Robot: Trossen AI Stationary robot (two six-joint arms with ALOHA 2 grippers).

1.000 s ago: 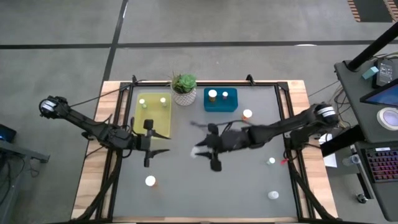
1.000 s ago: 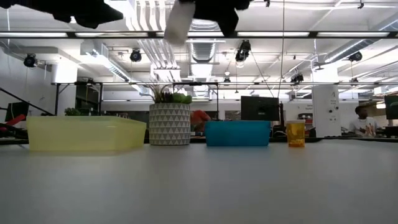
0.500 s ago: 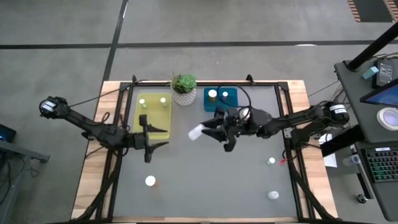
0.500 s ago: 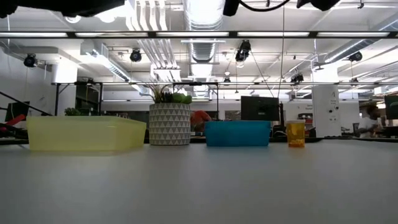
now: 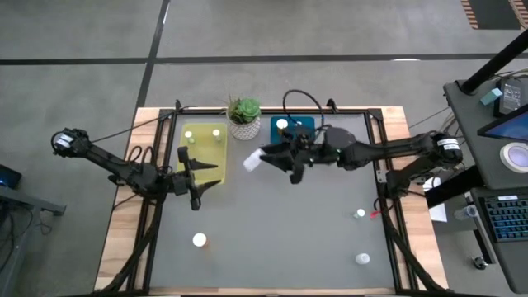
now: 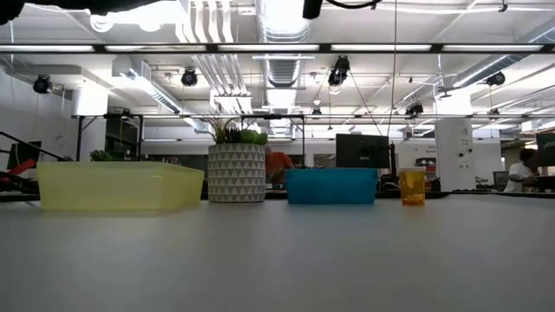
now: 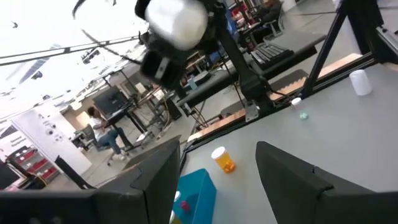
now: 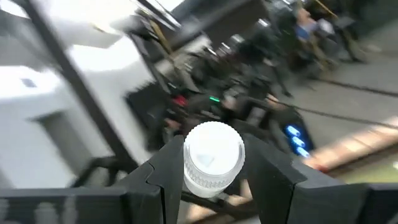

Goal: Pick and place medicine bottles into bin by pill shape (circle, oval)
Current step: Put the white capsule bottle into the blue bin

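Note:
My right gripper point(image 5: 266, 158) hangs high over the table's middle, between the yellow bin point(image 5: 203, 157) and the blue bin point(image 5: 304, 139), shut on a white medicine bottle point(image 5: 252, 161) point(image 8: 212, 158). My left gripper point(image 5: 192, 176) point(image 7: 217, 186) stands open at the yellow bin's near edge, nothing between its fingers. Two bottles point(image 5: 188, 134) sit in the yellow bin and two point(image 5: 282, 124) in the blue bin. An amber bottle point(image 7: 222, 158) point(image 6: 412, 186) stands on the table beside the blue bin. My right gripper pinches the white bottle between its two fingers, one finger point(image 8: 158, 177) on each side of it. The fingers come about level from the table's right. The bottle point(image 7: 177, 22) juts past the fingertips toward the left, lifted clear of the table.
A potted plant point(image 5: 244, 115) stands at the far edge between the two bins. Loose bottles stand at the near left point(image 5: 199, 240), near the right edge point(image 5: 360, 214) and at the near right point(image 5: 363, 258). The table's middle is bare grey mat.
My right gripper has risen and gone toward the far edge, up out of the low view, rolling as it went, with the white bottle still between its fingers. My left gripper has rolled a little where it stands.

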